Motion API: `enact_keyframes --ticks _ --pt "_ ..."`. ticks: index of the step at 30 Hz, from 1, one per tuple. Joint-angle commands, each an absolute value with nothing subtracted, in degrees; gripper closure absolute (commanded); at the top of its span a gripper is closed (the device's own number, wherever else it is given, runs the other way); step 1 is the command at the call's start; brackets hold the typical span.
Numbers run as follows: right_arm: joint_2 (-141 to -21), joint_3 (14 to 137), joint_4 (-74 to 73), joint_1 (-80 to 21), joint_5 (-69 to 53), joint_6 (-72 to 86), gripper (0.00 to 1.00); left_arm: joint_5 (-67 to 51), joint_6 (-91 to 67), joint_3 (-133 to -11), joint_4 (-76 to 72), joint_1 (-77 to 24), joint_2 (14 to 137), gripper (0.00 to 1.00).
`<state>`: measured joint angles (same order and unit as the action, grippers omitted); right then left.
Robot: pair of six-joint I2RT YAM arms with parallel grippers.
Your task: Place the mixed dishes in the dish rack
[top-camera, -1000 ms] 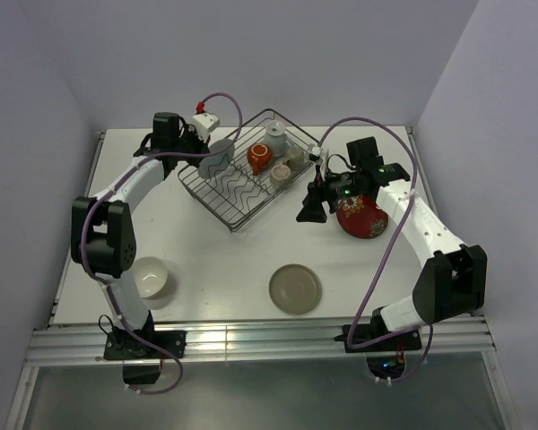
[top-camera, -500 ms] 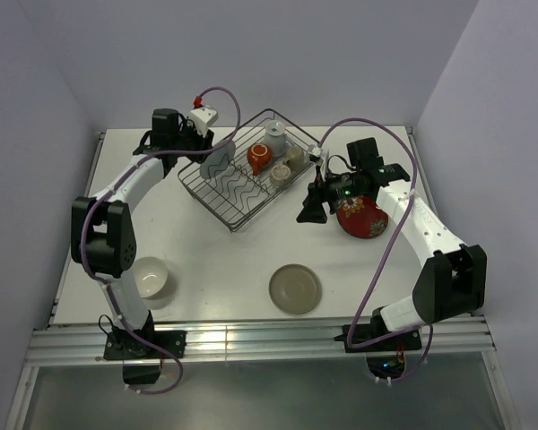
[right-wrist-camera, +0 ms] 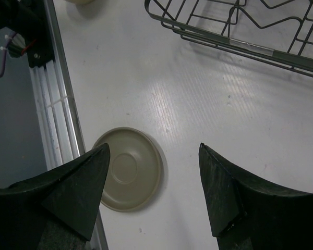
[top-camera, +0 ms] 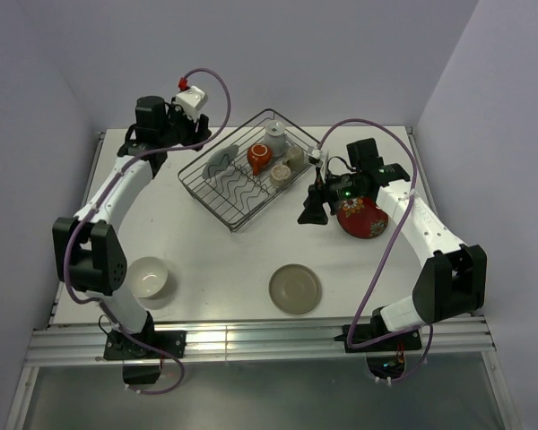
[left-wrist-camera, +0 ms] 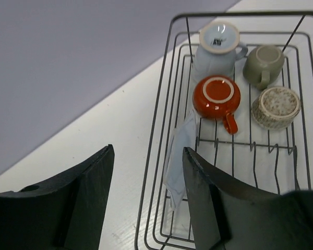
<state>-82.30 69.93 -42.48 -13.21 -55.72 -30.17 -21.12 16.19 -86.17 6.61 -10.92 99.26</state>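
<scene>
The dish rack (top-camera: 206, 202) stands at the back middle of the table. In it a pale white plate (top-camera: 220, 161) leans on edge near the left wall. To the right of it are an orange-red mug (top-camera: 258, 158), a blue-grey cup (top-camera: 275, 137), a grey cup (top-camera: 296, 154) and a beige cup (top-camera: 281, 173). My left gripper (top-camera: 195, 134) hovers open just outside the rack's left rim, holding nothing. The left wrist view shows the plate (left-wrist-camera: 180, 161) between the wires, beside the mug (left-wrist-camera: 216, 96). My right gripper (top-camera: 312, 210) hangs open and empty beside the red floral plate (top-camera: 363, 218). An olive-grey plate (top-camera: 295, 288) lies near the front.
A cream bowl (top-camera: 149, 278) sits at the front left, close to the left arm's base. In the right wrist view the olive-grey plate (right-wrist-camera: 128, 176) lies below the open jaws, with the rack's corner (right-wrist-camera: 208, 37) above. Purple walls close in on three sides.
My left gripper has opened and let go of the pale plate, which now leans in the rack. The left arm has drawn back up. The right arm has not moved.
</scene>
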Motion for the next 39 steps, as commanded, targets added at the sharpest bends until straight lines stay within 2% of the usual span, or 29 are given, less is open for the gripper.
enact_keyframes --ticks 1,3,4,7,8,9,14,18,23,28,31,39 --pt "-80.9 70.9 -45.1 -13.3 -54.9 -34.3 0.24 -22.4 14.2 -86.0 3.4 -10.9 93.3 0.39" --pt "-80.9 71.4 -47.4 -13.6 -54.1 -36.5 0.24 -21.7 13.4 -84.6 3.1 -10.9 90.8 0.3" --pt "-80.7 71.7 -48.2 -14.1 -53.9 -39.7 0.24 -21.2 12.9 -84.1 2.9 -10.9 89.8 0.28" --pt "-79.9 71.8 -52.5 -15.6 -52.2 -48.6 0.24 -17.7 9.9 -81.7 2.1 -10.9 85.5 0.13" --pt "-79.5 71.5 -53.6 -16.6 -51.4 -51.1 0.23 -16.7 8.8 -79.9 1.9 -10.8 82.9 0.03" --pt "-79.1 70.9 -55.2 -17.1 -50.9 -53.7 0.23 -16.2 6.4 -79.0 1.8 -10.5 81.5 0.01" --pt "-75.9 63.3 -55.6 -21.9 -46.1 -64.6 0.22 -16.7 -7.8 -71.3 4.3 -9.0 69.6 0.01" --pt "-78.6 56.7 -51.5 -25.1 -42.0 -59.5 0.21 -25.8 -16.9 -62.4 5.4 -7.7 60.4 0.01" --pt "-84.9 54.7 -44.4 -26.0 -39.5 -49.8 0.23 -34.3 -32.0 -46.2 2.6 -7.7 48.4 0.03" --pt "-86.2 51.0 -35.4 -30.1 -30.6 -43.8 0.25 -34.4 -40.3 -33.0 2.8 -7.9 37.0 0.05" --pt "-87.7 49.3 -31.9 -32.4 -26.6 -40.9 0.27 -33.3 -41.6 -30.2 5.4 -7.8 32.3 0.05" --pt "-91.8 47.8 -27.2 -33.6 -20.2 -35.9 0.39 -37.6 -41.5 -29.2 10.5 -7.8 30.8 0.05"
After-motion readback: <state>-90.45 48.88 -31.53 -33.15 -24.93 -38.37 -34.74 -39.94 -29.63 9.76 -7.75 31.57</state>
